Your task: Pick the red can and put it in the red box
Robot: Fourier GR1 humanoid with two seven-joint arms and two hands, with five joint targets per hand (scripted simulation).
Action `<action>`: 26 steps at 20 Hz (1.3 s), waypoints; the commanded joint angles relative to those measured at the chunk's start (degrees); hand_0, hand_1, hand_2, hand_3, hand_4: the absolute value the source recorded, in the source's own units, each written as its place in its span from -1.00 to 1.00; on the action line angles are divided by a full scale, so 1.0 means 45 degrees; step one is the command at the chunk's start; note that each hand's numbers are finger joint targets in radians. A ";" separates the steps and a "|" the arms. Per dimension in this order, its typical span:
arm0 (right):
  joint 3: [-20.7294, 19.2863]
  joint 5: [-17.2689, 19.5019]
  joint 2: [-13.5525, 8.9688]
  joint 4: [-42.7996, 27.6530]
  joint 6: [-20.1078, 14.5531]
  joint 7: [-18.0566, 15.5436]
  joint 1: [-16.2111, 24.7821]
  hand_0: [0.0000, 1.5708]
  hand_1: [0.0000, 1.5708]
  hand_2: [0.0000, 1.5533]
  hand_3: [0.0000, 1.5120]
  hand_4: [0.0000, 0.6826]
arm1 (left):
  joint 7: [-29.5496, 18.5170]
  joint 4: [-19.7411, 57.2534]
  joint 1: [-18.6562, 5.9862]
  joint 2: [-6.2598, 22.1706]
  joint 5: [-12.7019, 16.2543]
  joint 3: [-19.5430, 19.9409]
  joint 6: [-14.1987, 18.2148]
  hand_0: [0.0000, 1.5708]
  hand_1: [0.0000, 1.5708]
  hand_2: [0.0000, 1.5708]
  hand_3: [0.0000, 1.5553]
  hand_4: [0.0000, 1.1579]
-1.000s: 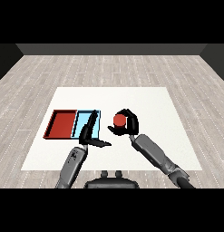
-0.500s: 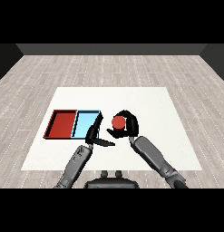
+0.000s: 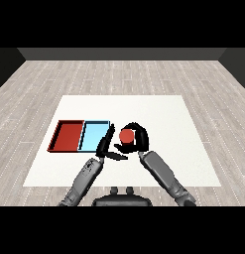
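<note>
Red can (image 3: pixel 126 135) sits inside the curl of the right hand (image 3: pixel 137 139), just right of the light blue tray (image 3: pixel 94 136) on the white table (image 3: pixel 163 114). The left hand (image 3: pixel 107 147) hovers beside the blue tray's near right corner, fingers straight and held together, holding nothing. Picking looks done; what remains is carrying the can left, past the blue tray, and setting it in the red tray (image 3: pixel 67 135).
</note>
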 commanded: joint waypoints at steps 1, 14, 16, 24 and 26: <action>-0.0596 0.0368 0.0562 0.0488 0.0788 -0.0316 0.0019 0.88 0.88 0.85 0.83 0.98 | 0.0681 -0.0304 -0.0746 -0.0005 0.0718 -0.1083 0.1302 -1.00 -1.00 -1.00 -1.00 -1.00; -0.0239 0.0510 0.0890 -0.1709 0.1548 0.0296 0.1648 0.93 0.93 0.87 0.88 0.91 | -0.0568 0.0126 0.0304 -0.0005 0.0900 -0.1400 0.0419 -1.00 -1.00 -1.00 -1.00 -1.00; -0.1110 0.0365 0.1285 -0.0121 0.1896 0.0273 0.0166 0.93 0.93 0.88 0.88 0.92 | -0.0454 0.0787 -0.0454 -0.0005 0.1569 -0.1649 0.0831 -1.00 -1.00 -1.00 -1.00 -1.00; 0.0658 0.0469 0.1291 -0.0242 -0.0745 0.0544 -0.0526 0.91 0.91 0.87 0.85 0.87 | -0.0615 0.1381 -0.1216 -0.0005 0.2125 -0.1367 0.1655 -1.00 -1.00 -1.00 -1.00 -1.00; 0.0714 0.0829 0.1267 -0.0647 0.0155 0.0538 0.0474 0.95 0.95 0.89 0.86 0.90 | -0.1597 0.2445 -0.1298 -0.0005 0.2010 -0.1310 0.2723 -1.00 -1.00 -1.00 -1.00 0.42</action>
